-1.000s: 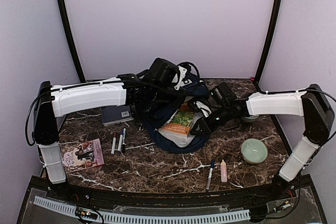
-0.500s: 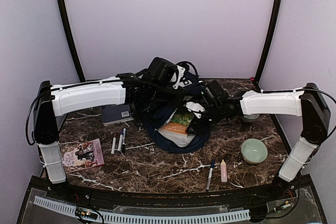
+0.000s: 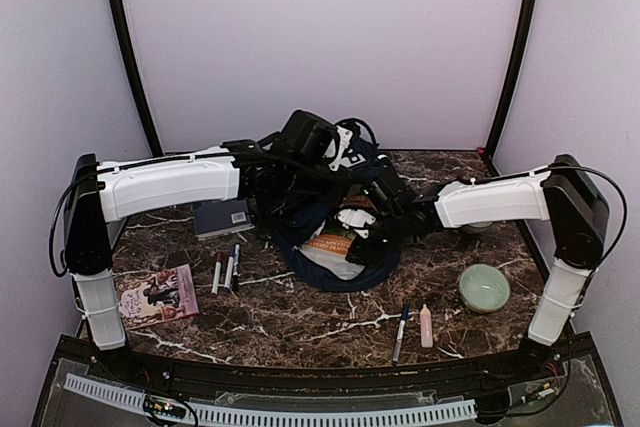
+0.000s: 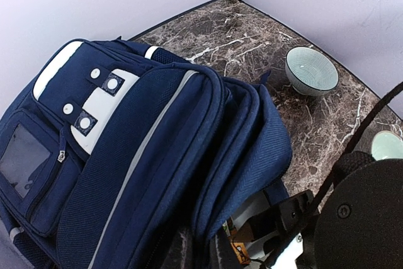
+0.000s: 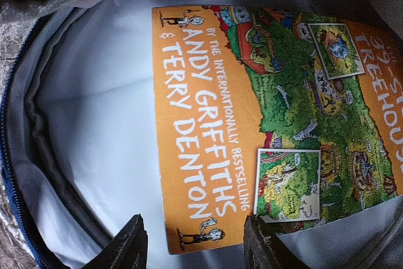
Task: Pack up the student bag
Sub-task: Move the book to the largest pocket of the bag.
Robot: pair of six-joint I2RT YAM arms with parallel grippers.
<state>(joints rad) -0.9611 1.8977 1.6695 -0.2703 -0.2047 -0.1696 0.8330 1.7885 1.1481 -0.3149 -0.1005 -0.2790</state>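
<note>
Bag point(image 4: 138, 143) on worktop point(image 3: 300, 317), mouth open. Book point(image 5: 252, 124) inside bag, on lining. Right hand point(image 5: 194, 234) in bag mouth, half-wide, straddling book corner, not gripping. Left hand point(image 3: 306, 135) closed at bag top. Next: close right hand on book.

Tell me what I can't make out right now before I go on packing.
- Left gripper's fingers, and any hold: top view, hidden behind its wrist and the bag; seen at the bottom edge of left wrist view, closed on the bag's edge.
- Book title: right wrist view, cut by the right edge.
- Anything under the book: covered by it.
- Right gripper: in top view, hidden under its own wrist.
- Marker labels: top view, too small.
</note>
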